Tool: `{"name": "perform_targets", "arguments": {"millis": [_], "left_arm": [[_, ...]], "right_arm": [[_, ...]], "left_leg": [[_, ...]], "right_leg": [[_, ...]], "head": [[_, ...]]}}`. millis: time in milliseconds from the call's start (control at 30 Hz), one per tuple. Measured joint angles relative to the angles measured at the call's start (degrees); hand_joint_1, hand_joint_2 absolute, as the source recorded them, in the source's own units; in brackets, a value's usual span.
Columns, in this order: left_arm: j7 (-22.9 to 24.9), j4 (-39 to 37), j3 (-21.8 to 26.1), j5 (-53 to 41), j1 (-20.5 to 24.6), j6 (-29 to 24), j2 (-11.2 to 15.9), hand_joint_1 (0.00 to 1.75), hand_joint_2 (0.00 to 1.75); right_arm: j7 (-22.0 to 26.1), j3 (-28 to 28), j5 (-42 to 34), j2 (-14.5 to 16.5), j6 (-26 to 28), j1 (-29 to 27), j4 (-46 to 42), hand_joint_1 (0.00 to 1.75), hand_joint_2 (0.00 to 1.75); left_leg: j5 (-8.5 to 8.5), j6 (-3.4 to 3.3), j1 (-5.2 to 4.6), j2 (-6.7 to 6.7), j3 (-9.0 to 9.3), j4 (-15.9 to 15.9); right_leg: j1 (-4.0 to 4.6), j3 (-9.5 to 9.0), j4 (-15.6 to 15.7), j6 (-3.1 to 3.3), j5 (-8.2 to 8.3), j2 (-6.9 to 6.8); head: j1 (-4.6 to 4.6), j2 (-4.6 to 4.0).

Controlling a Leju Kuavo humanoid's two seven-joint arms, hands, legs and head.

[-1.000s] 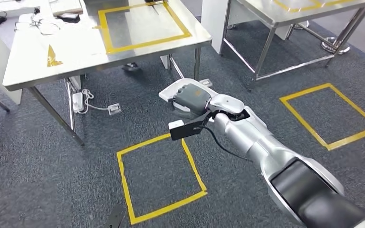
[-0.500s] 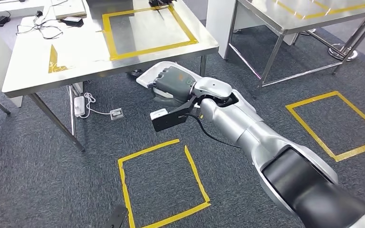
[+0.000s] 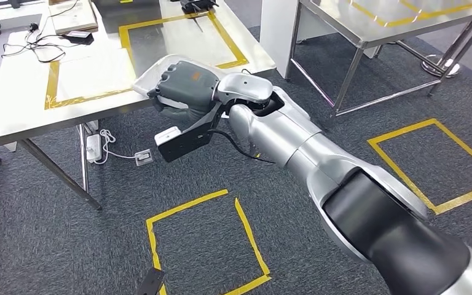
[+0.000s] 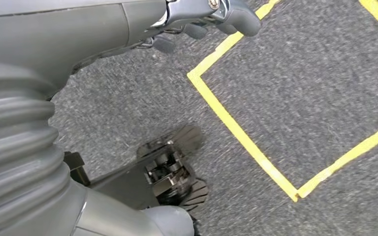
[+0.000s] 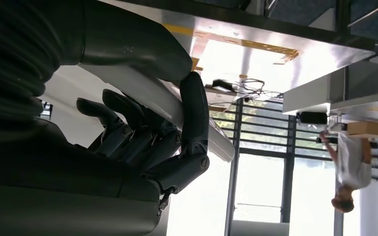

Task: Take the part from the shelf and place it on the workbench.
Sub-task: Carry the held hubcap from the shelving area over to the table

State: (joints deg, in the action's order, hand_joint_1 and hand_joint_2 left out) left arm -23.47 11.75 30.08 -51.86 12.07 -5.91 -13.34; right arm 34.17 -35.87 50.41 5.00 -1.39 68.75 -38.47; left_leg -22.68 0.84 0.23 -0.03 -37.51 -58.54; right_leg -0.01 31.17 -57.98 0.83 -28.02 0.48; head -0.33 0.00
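My right hand grips the white flat part and holds it over the front edge of the steel workbench. The part's far end reaches over the bench top, beside the yellow tape rectangle. In the right wrist view the dark fingers wrap round the white part, with the bench's top behind them. A black wrist camera bracket hangs below the hand. My left hand hangs over the carpet with nothing in it.
Cables and a black device lie at the bench's far left. A power strip sits on the floor under the bench. A second steel table stands at the right. Yellow tape squares mark the carpet. A person stands far off.
My right arm has swung up and to the left with the part, from over the carpet to over the workbench's front edge. The view has also shifted a little.
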Motion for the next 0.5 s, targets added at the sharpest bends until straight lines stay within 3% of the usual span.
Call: {"name": "perform_targets", "arguments": {"millis": [133, 167, 267, 300, 333, 367, 433, 500], "left_arm": [[0.1, 0.0, 0.0, -0.4, 0.1, 0.0, -0.1, 0.0, 1.75], [0.2, 0.1, 0.0, -0.4, 0.2, 0.1, -0.2, 0.0, 1.75], [0.5, 0.1, 0.0, -0.5, 0.3, 0.2, -0.2, 0.0, 1.75], [0.6, 0.1, 0.0, -0.6, 0.3, 0.2, -0.2, 0.0, 1.75], [0.7, 0.1, 0.0, -0.6, 0.2, 0.2, -0.1, 0.0, 1.75], [0.7, 0.1, 0.0, -0.6, 0.2, 0.2, -0.1, 0.0, 1.75], [0.8, 0.0, -0.1, -0.8, 0.2, 0.4, -0.2, 0.0, 1.75], [1.0, 0.0, -0.1, -0.9, 0.3, 0.5, -0.3, 0.0, 1.75]], "right_arm": [[-1.0, -0.4, -0.4, 0.3, 0.2, 0.6, 0.0, 1.75, 1.75], [-1.0, -0.5, -0.6, 0.3, 0.3, 0.8, 0.0, 1.75, 1.75], [-1.0, -1.0, -1.2, 0.3, 0.4, 1.0, 0.1, 1.75, 1.75], [-1.0, -1.2, -1.4, 0.2, 0.4, 0.8, 0.2, 1.75, 1.75], [-1.0, -1.3, -1.6, 0.2, 0.5, 0.7, 0.3, 1.75, 1.75], [-0.9, -1.5, -1.8, 0.2, 0.5, 0.6, 0.4, 1.75, 1.75], [-0.9, -1.6, -2.2, 0.2, 0.6, 0.6, 0.5, 1.75, 1.75], [-0.9, -1.9, -2.6, 0.2, 0.8, 0.7, 0.6, 1.75, 1.75]], "left_leg": [[-0.41, -1.66, 0.15, -0.25, 1.17, 0.5], [-0.63, -1.96, 0.24, -0.34, 1.55, 0.5], [-1.75, -2.43, 0.23, -0.37, 2.5, 0.6], [-2.2, -2.46, 0.2, -0.43, 2.94, 0.5], [-2.68, -2.47, 0.15, -0.52, 3.49, 0.5], [-3.19, -2.45, 0.06, -0.62, 4.14, 0.5], [-4.28, -2.31, -0.17, -0.74, 5.46, 0.4], [-5.25, -1.82, -0.32, -0.82, 6.13, 0.5]], "right_leg": [[0.16, 0.22, -2.0, -1.27, -0.52, -0.05], [0.08, 1.64, -4.4, -1.52, -0.94, -0.13], [-0.02, 9.12, -14.7, -2.16, -4.12, -0.22], [-0.01, 11.03, -16.4, -2.19, -4.77, -0.22], [0.03, 11.99, -16.2, -2.05, -4.39, -0.22], [0.13, 11.91, -14.0, -1.71, -2.69, -0.21], [0.6, 9.97, -5.9, -0.58, 3.42, -0.25], [1.19, 8.35, 0.0, 0.25, 7.11, -0.26]], "head": [[0.17, 0.0], [0.22, 0.0], [0.32, 0.0], [0.32, 0.0], [0.34, 0.0], [0.37, 0.0], [0.37, 0.0], [0.37, 0.0]]}}
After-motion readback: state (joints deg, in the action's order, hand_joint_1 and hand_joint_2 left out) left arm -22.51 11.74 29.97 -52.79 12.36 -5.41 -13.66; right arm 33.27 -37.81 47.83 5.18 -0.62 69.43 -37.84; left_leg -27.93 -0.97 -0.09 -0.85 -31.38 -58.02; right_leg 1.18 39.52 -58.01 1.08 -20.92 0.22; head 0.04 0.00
